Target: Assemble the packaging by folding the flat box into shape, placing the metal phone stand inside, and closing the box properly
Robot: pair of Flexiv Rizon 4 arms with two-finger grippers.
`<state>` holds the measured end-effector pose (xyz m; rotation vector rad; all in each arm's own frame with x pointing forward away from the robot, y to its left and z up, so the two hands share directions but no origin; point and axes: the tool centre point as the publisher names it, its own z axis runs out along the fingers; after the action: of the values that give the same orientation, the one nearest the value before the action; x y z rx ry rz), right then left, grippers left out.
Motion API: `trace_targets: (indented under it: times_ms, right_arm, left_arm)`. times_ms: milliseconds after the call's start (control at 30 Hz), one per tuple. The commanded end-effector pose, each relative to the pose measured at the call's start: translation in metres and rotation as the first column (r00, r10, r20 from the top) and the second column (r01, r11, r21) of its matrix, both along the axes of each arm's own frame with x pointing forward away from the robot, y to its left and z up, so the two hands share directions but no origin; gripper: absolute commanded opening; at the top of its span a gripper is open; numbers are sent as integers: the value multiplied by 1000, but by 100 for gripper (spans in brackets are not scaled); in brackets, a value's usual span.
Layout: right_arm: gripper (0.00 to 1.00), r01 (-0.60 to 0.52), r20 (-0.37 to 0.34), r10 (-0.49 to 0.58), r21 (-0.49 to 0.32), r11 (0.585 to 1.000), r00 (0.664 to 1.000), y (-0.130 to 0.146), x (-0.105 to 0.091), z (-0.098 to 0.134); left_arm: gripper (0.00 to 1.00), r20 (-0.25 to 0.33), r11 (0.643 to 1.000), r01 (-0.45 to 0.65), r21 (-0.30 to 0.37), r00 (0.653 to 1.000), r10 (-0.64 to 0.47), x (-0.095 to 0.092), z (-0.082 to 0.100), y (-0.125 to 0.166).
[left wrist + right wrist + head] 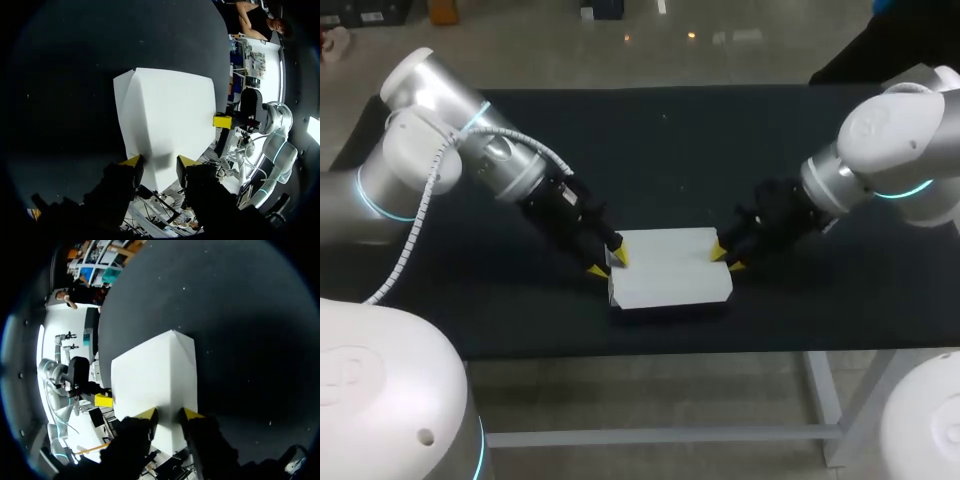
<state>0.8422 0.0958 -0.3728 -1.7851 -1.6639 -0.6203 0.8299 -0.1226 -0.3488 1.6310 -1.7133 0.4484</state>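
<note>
One long matte black table (650,130) takes up most of the scene from where I'm standing, so that's the backdrop for everything. Next biggest are the arms. The silver-and-white left arm (470,150) comes in from the left and slants down toward the middle, with a white ribbed cable (415,230) looping along it. The white right arm (880,150) mirrors it from the right. Both end up low over the front half of the table, pointing at each other.

Between them lies the white cardboard box (670,272). It's folded into a flat rectangular shape and rests roughly mid-table, a bit in from the front edge. Its big top face is plain and looks closed over.

The left gripper (607,263) is at the box's left end. One yellow tip sits on the top face right by the edge and the other is down against the end, so it's clamped on that edge. Its own camera backs that up: the left gripper (159,162) has white card filling the gap between its fingers, and the box (167,115) stretches away ahead of it.

Same deal on the other side. The right gripper (726,258) straddles the right end, and up close the right gripper (169,415) has that end of the box (155,375) pinched between both tips.
</note>
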Motion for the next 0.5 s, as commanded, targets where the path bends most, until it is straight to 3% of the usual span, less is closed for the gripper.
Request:
trace_targets:
  times_ms: [33, 500]
  right_arm:
    - [35, -11, -14, 12, 14, 1000, 1000, 22, 3, 2]
    - [34, -16, -90, 20, 40, 999, 996, 25, 9, 5]
  left_arm:
    - [45, -33, 1000, 22, -13, 999, -22, 9, 7, -28]
    - [43, -104, 999, 27, -31, 994, -30, 14, 12, -30]
